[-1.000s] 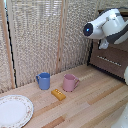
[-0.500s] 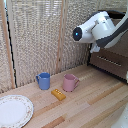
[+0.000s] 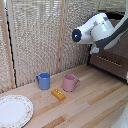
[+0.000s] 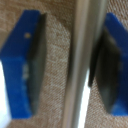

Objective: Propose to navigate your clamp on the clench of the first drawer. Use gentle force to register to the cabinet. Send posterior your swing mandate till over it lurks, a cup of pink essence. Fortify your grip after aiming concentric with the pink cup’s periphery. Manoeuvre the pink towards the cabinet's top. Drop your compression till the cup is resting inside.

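The pink cup (image 3: 70, 82) stands upright on the wooden table, its handle toward the exterior view's right. The dark brown cabinet (image 3: 114, 64) is at the exterior view's right edge. My white arm (image 3: 95, 27) hangs high in front of the cabinet, above and to the right of the cup, and it hides the clamp in this view. In the wrist view the clamp (image 4: 70, 65) is nearly closed, and its blue fingers (image 4: 25, 65) stand close together. A blurred pale vertical bar (image 4: 82, 60) shows between them against woven fabric. I cannot tell whether either finger touches the bar.
A blue mug (image 3: 44, 81) stands just left of the pink cup, and a small yellow block (image 3: 58, 94) lies in front of both. A patterned white plate (image 3: 14, 111) sits at the front left. A woven screen (image 3: 35, 40) closes the back.
The arm has swung toward the exterior view's left and slightly down, away from the cabinet. The cups, block and plate have not moved.
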